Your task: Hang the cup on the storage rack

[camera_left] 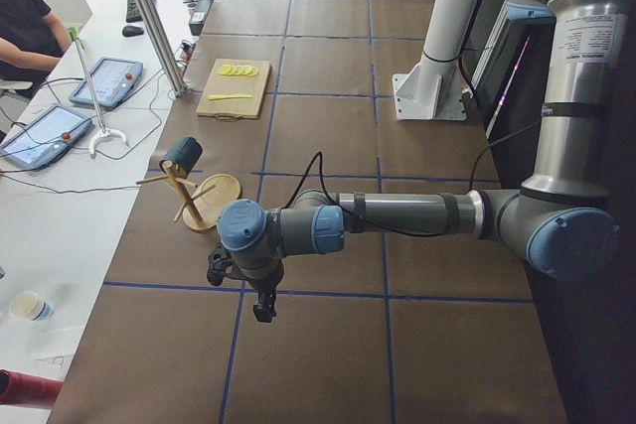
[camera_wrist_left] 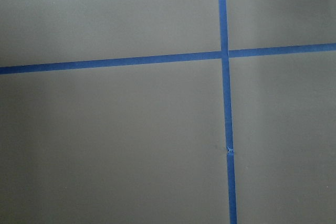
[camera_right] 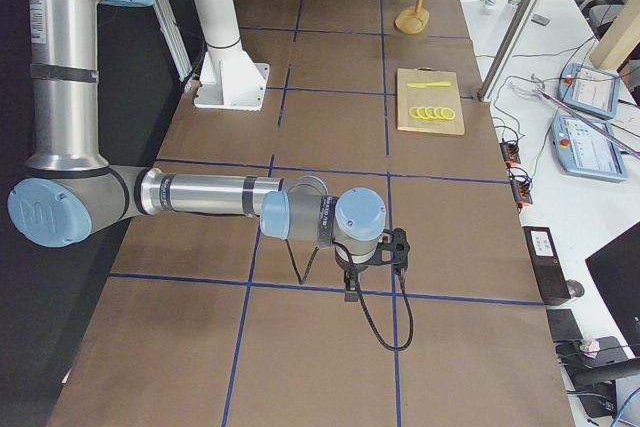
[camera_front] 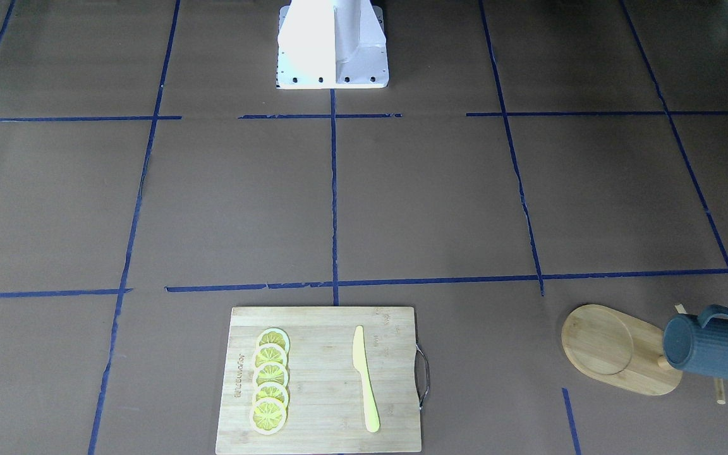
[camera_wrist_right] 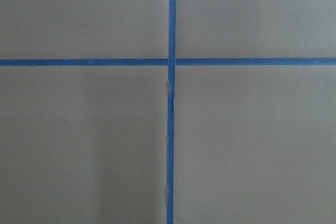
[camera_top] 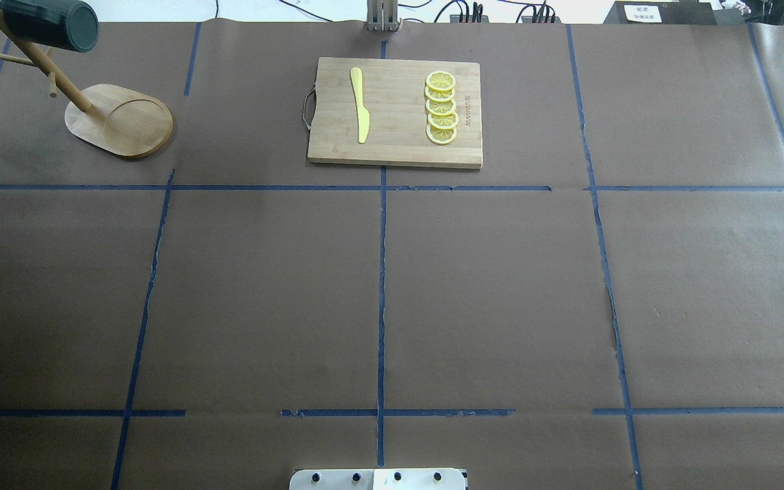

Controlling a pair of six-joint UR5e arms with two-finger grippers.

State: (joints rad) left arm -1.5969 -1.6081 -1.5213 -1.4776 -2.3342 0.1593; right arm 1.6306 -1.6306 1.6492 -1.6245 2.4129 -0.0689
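The dark blue-grey ribbed cup (camera_front: 718, 344) hangs tilted on a peg of the light wooden storage rack (camera_front: 598, 344) at the table's far left corner. Both show in the overhead view, the cup (camera_top: 48, 24) above the oval rack base (camera_top: 126, 122), and in the left view, cup (camera_left: 184, 154) and rack (camera_left: 221, 189). My left gripper (camera_left: 263, 311) hangs over bare table, well apart from the rack; I cannot tell if it is open. My right gripper (camera_right: 349, 294) hangs over the table's other end; I cannot tell its state. Both wrist views show only brown paper and blue tape.
A bamboo cutting board (camera_front: 320, 328) with several lemon slices (camera_front: 270, 382) and a yellow knife (camera_front: 364, 379) lies at the far middle edge. The robot's white base (camera_front: 332, 44) stands at the near edge. An operators' desk with tablets (camera_left: 50, 131) runs alongside.
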